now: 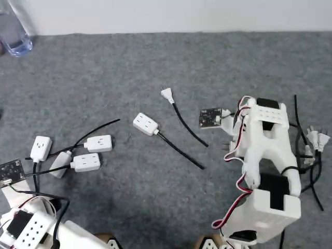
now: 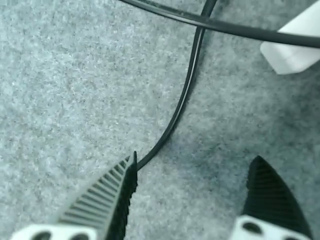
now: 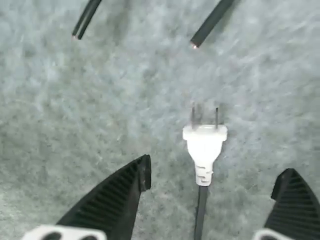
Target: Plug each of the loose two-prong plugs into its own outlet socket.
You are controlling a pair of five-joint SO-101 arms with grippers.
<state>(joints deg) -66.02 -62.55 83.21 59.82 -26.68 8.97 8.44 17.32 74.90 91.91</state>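
1. Grey carpet (image 1: 155,62) covers the table, with a white wall behind it.
2. The right claw (image 3: 216,177) is spread wide and grips nothing. A white plug (image 3: 204,145) lies on the carpet between its fingers, clear of both.
3. The left claw (image 2: 195,170) is spread wide and empty, above a black cable (image 2: 185,95).
4. The high view shows four white sockets (image 1: 145,124) and three loose plugs (image 1: 166,94).
5. The white plug's long axis runs straight out from the right claw, with both prongs pointing away.

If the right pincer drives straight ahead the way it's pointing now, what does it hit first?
Most likely the white two-prong plug lying on the grey felt mat. It sits in line with the gap of the open right pincer, prongs pointing away. Depth is unclear, so the fingertips may touch the mat first.
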